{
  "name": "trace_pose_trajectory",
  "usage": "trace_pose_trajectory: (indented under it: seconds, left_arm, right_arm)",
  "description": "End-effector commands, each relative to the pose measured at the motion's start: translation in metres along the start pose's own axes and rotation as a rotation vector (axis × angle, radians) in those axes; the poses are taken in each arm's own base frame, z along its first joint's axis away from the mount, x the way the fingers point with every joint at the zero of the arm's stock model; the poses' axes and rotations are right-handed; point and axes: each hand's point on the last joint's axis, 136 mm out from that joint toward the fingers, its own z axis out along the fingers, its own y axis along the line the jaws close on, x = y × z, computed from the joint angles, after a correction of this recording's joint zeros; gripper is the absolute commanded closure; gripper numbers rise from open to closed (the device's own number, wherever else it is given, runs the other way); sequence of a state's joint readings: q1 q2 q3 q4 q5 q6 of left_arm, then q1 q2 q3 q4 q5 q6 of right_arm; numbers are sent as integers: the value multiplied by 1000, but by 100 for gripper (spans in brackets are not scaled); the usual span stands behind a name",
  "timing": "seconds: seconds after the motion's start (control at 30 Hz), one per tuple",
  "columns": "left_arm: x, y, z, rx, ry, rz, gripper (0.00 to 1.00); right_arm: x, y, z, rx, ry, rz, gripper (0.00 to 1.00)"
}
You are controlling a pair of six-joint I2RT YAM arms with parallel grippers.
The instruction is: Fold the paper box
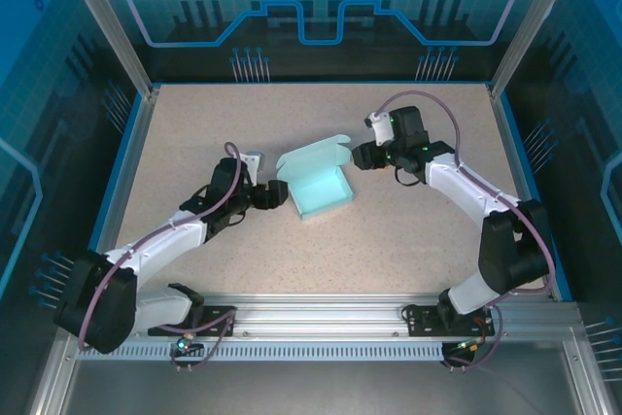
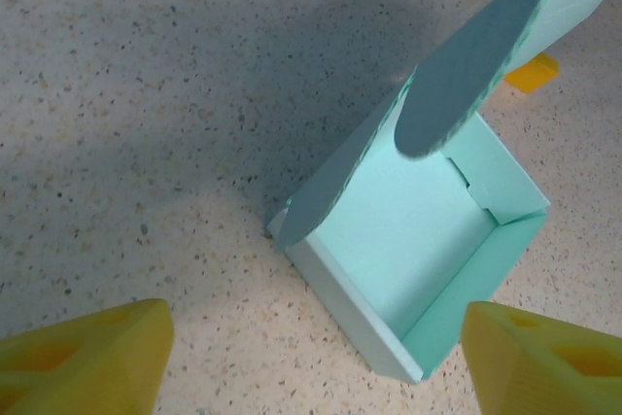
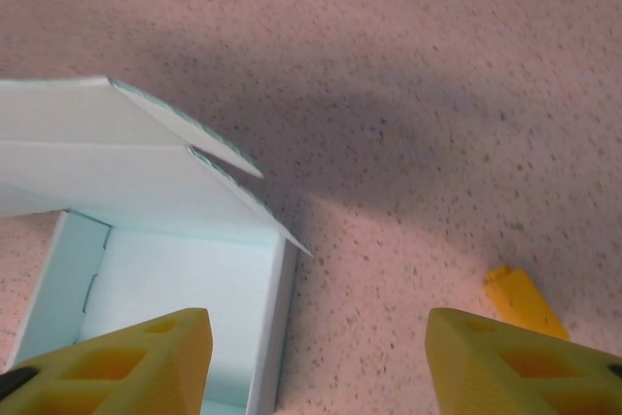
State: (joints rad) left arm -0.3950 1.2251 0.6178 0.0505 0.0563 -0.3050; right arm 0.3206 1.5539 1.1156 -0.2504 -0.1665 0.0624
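While the paper box (image 1: 317, 189) sits near the middle of the speckled table (image 1: 408, 240), both arms reach in toward it from either side. The box is a shallow pale blue tray standing on its base with its walls up, and its lid (image 1: 313, 155) rises from the far wall, tilted up and back instead of lying shut.

In the top view the left claw (image 1: 277, 193) is just beside the box's left wall, and the right claw (image 1: 362, 155) is close to the far right corner, near the lid.

From the left wrist, the left claw (image 2: 311, 337) has its yellow fingers (image 2: 87, 357) spread wide with nothing gripped. The box (image 2: 408, 240) lies just ahead, its near corner pointing between the fingers, clear of both. The lid flap (image 2: 466, 75) leans over the tray, and a small orange-yellow piece (image 2: 533, 72) lies on the table beyond it.

From the right wrist, the right claw (image 3: 316, 337) also stands well open and empty, its fingers (image 3: 515, 362) apart over the table. The box (image 3: 175, 279) is under the left finger, its lid flaps (image 3: 126, 162) fanned out above the tray. The orange-yellow piece (image 3: 525, 303) lies apart from the box, near the other finger.
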Motion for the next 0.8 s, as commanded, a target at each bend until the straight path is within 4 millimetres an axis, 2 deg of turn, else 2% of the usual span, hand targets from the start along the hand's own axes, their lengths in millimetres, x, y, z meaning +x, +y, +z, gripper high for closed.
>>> trace_pose_trajectory:
  seconds: [0.0,0.2,0.4,0.6,0.77]
  left_arm:
    - [-29,-9,2,28,-84,77,27]
    - [-35,-9,13,16,-74,134,39]
    - [-34,-11,26,25,-45,154,49]
    - [-35,-8,30,9,-24,171,63]
    - [-36,-7,32,4,-19,175,70]
  right_arm:
    - [-15,11,12,-128,-37,-94,39]
    - [-14,14,36,-196,9,-163,38]
    - [-13,16,51,-231,34,-198,43]
    - [-10,23,62,-263,60,-223,61]
    - [-8,24,63,-256,70,-231,74]
